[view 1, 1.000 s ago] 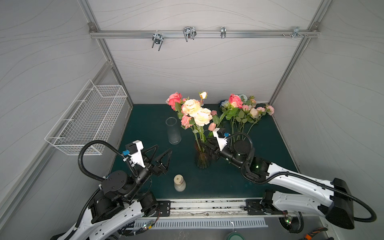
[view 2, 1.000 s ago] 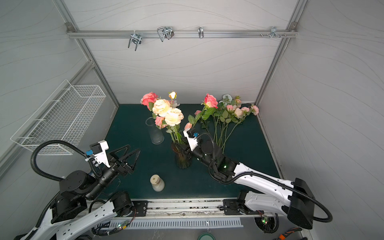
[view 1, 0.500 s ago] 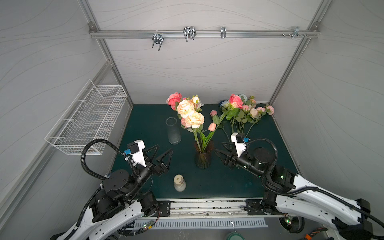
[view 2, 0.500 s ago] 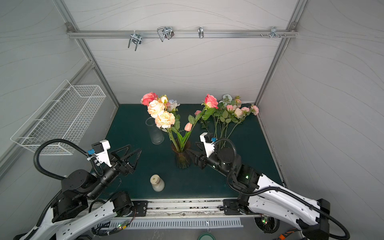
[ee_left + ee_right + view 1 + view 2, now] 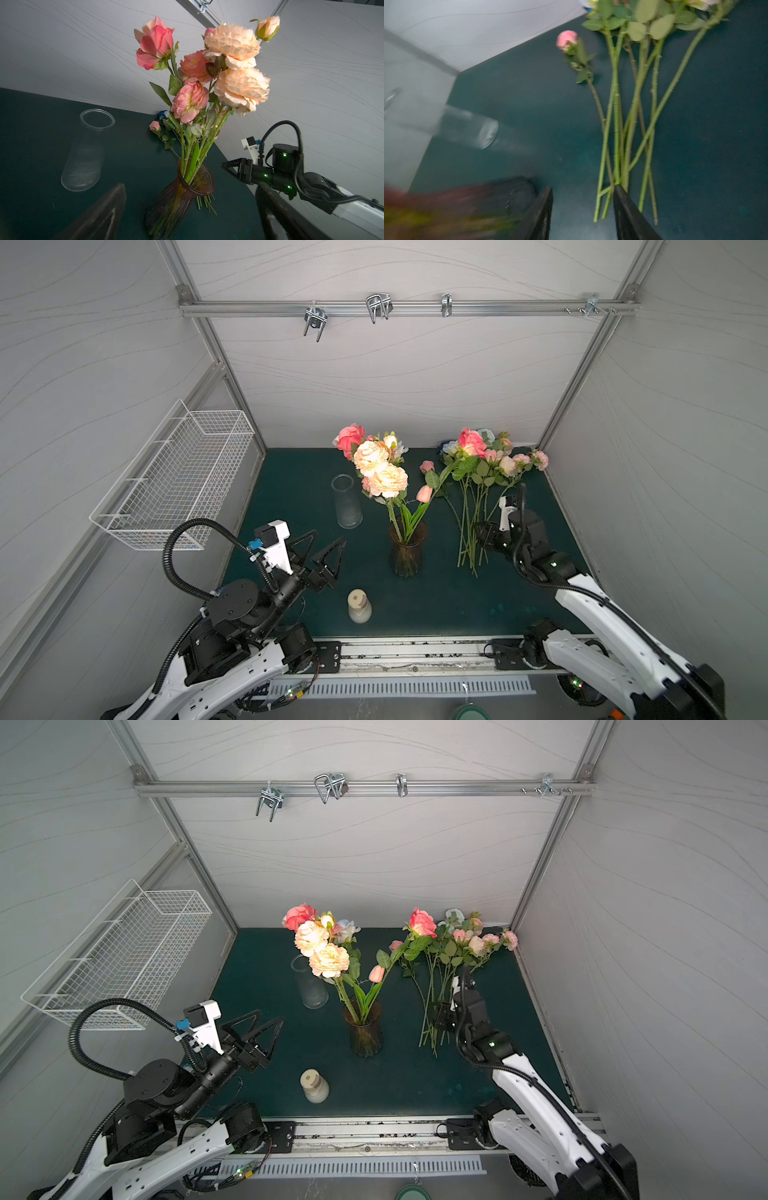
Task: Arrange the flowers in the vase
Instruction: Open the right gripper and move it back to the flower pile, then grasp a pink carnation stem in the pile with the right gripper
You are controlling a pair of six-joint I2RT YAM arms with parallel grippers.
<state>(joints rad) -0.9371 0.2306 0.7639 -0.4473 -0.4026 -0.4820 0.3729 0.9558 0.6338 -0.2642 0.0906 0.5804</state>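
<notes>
**Right gripper lined up on the loose stem ends**

The right gripper (image 5: 583, 188) hangs low over the green mat (image 5: 436, 605). Its two fingers are apart with nothing between them. One fingertip sits right at the cut ends of the loose flowers (image 5: 614, 124), though whether it touches them I cannot tell.

These flowers lie flat, with their stems bunched toward the gripper and their blooms fanned out away from it. That puts the thin bare ends closest for a pinch, so picking one stem looks like the step in hand.

On the gripper's other side, near but apart, stands the brown glass vase (image 5: 407, 552). It already holds pink and peach blooms (image 5: 382, 472), which lean away from both arms.

Beyond the vase the left gripper (image 5: 329, 536) faces it, raised off the mat, spread wide and empty. It is probably waiting to steady the vase.

A clear glass cylinder (image 5: 346, 502) and a small bottle (image 5: 359, 605) stand near that gripper, both unused.
</notes>
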